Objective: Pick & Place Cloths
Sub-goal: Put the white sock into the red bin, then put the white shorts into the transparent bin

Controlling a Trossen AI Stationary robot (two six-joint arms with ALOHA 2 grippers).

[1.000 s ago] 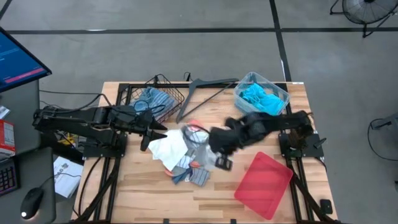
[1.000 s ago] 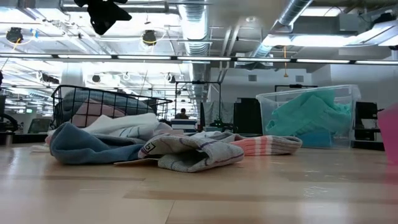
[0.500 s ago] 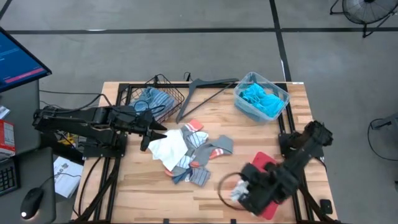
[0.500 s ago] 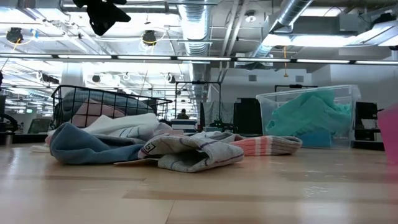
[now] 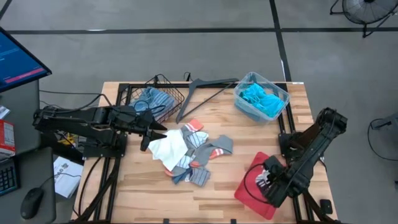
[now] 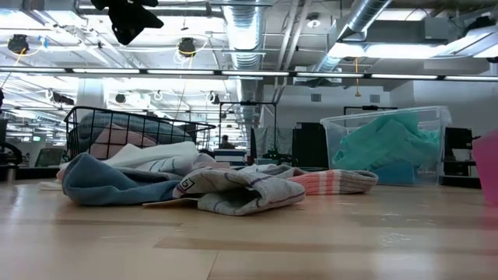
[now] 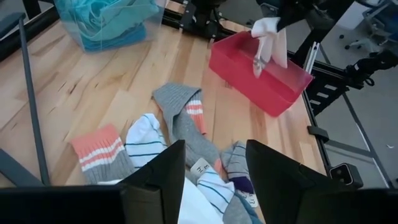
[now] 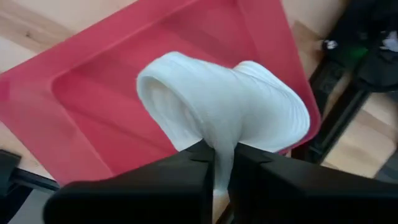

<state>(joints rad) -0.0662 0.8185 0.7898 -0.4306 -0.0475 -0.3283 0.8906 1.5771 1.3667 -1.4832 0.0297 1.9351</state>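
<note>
Right end effector point(image 8: 217, 163) pinching a white cloth point(image 8: 224, 106) over the red tray point(image 8: 93, 93), fabric soft and light, drooping in a loop (best gripped at a bunched fold). Left end effector point(image 7: 214, 180) spread above the sock pile point(image 5: 189, 155) mid-tabletop. Pinch plain only from right wrist; overhead blurs it.

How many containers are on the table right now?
3: a wire basket at the back left, a clear bin at the back right, and a red tray at the front right under the right tool.
</note>
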